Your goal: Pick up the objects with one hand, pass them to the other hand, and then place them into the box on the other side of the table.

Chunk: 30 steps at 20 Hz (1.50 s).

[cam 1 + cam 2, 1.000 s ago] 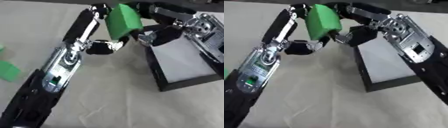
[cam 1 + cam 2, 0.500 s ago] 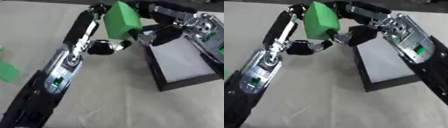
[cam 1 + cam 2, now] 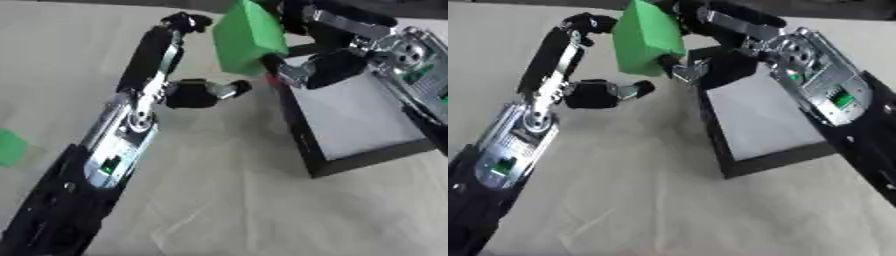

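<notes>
A large green block (image 3: 248, 36) hangs in the air near the far left corner of the black box (image 3: 300, 134) with its white floor. My right hand (image 3: 322, 69) comes in from the upper right and is shut on the block, fingers over its top and thumb under its lower right edge. My left hand (image 3: 194, 94) is just left of the block and open. Its fingers (image 3: 185, 22) point up beside the block's left face and its thumb reaches toward the underside, with a small gap to the block.
A second green object (image 3: 9, 147) lies on the beige cloth at the far left edge. The box takes up the right side of the table. My left forearm (image 3: 114, 150) runs diagonally from the lower left corner.
The left hand's fingers and thumb have spread off the green block and it has drawn back to the left. The right hand now carries the block alone.
</notes>
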Each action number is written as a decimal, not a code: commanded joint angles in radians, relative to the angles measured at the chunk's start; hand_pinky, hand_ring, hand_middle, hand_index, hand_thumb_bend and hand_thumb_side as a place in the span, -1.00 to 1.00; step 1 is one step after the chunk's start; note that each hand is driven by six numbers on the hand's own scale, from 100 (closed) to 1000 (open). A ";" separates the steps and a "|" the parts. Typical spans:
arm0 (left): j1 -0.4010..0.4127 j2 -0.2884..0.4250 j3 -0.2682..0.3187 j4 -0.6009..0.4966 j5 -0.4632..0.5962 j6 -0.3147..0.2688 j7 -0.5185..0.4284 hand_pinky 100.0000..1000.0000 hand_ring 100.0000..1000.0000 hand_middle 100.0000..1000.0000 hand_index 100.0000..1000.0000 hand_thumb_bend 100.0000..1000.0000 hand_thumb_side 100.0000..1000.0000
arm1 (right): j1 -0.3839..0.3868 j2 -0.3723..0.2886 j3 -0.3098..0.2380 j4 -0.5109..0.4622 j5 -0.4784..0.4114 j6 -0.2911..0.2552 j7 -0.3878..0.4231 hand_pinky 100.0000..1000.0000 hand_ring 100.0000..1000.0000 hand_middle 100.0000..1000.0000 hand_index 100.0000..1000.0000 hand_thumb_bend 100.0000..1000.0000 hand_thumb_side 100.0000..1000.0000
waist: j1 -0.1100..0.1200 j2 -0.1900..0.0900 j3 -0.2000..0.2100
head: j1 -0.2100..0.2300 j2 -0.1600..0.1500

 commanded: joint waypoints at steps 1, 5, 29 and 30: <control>-0.001 0.028 0.014 -0.009 0.009 0.009 0.006 0.40 0.54 0.32 0.60 0.54 -0.23 | -0.001 -0.046 -0.028 -0.011 0.004 -0.001 -0.021 0.76 0.52 0.43 0.27 -1.00 -0.58 | 0.003 -0.038 -0.008 | -0.005 0.008; 0.025 0.041 0.017 -0.012 0.017 0.017 0.008 0.41 0.55 0.32 0.60 0.53 -0.23 | 0.031 -0.067 -0.046 -0.001 0.018 -0.005 -0.056 0.75 0.52 0.42 0.26 -1.00 -0.62 | 0.007 -0.055 -0.030 | -0.003 0.021; 0.072 0.070 0.021 -0.009 0.006 0.016 0.007 0.42 0.56 0.34 0.62 0.55 -0.23 | 0.217 -0.154 -0.110 0.050 0.270 -0.017 -0.164 0.73 0.51 0.43 0.26 -1.00 -0.78 | 0.012 -0.089 -0.085 | -0.049 0.041; 0.071 0.071 0.022 -0.010 0.006 0.016 0.008 0.42 0.56 0.34 0.62 0.55 -0.23 | 0.219 -0.153 -0.110 0.053 0.280 -0.017 -0.163 0.74 0.53 0.47 0.30 -1.00 -0.78 | 0.012 -0.088 -0.085 | -0.051 0.041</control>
